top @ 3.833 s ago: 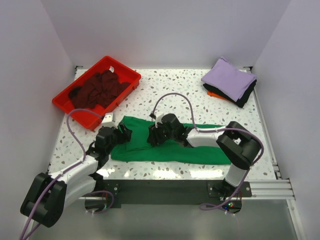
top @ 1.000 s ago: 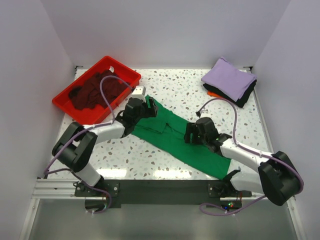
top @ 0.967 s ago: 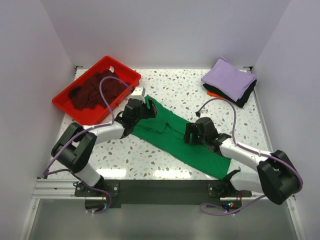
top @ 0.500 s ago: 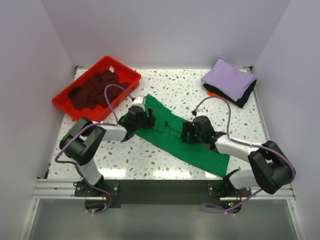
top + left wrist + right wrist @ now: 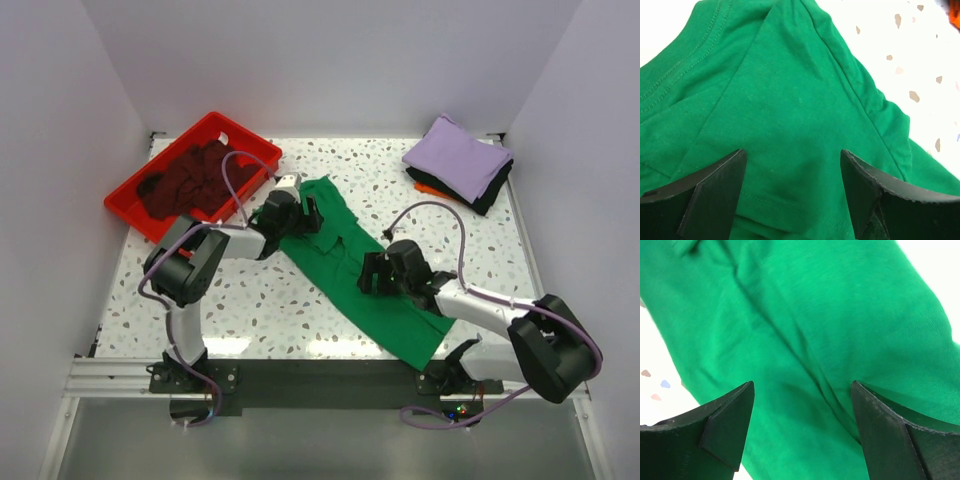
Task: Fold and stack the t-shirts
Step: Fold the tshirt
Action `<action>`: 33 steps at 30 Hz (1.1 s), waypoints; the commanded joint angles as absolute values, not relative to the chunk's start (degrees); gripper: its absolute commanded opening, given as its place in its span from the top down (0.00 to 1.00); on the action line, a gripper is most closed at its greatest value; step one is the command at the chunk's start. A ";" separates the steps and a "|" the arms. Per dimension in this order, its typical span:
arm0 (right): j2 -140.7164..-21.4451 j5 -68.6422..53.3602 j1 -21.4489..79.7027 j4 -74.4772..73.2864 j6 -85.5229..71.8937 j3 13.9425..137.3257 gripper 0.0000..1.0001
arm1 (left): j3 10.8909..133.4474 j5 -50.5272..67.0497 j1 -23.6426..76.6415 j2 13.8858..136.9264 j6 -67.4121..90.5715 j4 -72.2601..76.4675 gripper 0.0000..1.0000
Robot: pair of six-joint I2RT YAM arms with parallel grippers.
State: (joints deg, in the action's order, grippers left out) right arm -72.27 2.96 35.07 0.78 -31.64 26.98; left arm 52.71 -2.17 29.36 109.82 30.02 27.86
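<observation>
Green shirt (image 5: 345, 250) lies as a long folded strip, slanting across the middle of the table (image 5: 260, 300), its far end near the red tray (image 5: 135, 210). Left hand (image 5: 303, 213) is spread wide over that far end, and right hand (image 5: 368, 272) is spread wide over the strip's middle. Neither pinches any cloth; faint creases run along the fabric.

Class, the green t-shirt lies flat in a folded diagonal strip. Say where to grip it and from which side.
Probably pinch the green t-shirt at its near end's edge, coming down from above: flat cloth gives only edges and corners to grasp.
</observation>
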 commanded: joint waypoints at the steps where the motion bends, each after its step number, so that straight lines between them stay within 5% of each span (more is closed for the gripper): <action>1: -73.56 0.97 37.26 -0.97 -34.36 25.84 0.18 | 57.47 2.37 29.27 114.33 28.21 22.68 0.19; 15: -78.58 3.16 47.10 1.76 -38.67 29.88 0.19 | 76.01 4.66 28.48 124.97 24.97 15.74 0.20; 27: -65.76 13.09 49.31 -10.54 -39.29 30.50 0.18 | 91.66 5.54 28.30 132.80 20.48 12.04 0.20; 33: -59.33 12.57 49.83 -12.22 -39.90 27.95 0.18 | 90.45 5.89 29.18 126.15 18.73 12.57 0.19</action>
State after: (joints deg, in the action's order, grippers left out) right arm -61.63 10.94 49.23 -9.93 -38.72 29.08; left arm 89.95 5.19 28.95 131.48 21.37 13.26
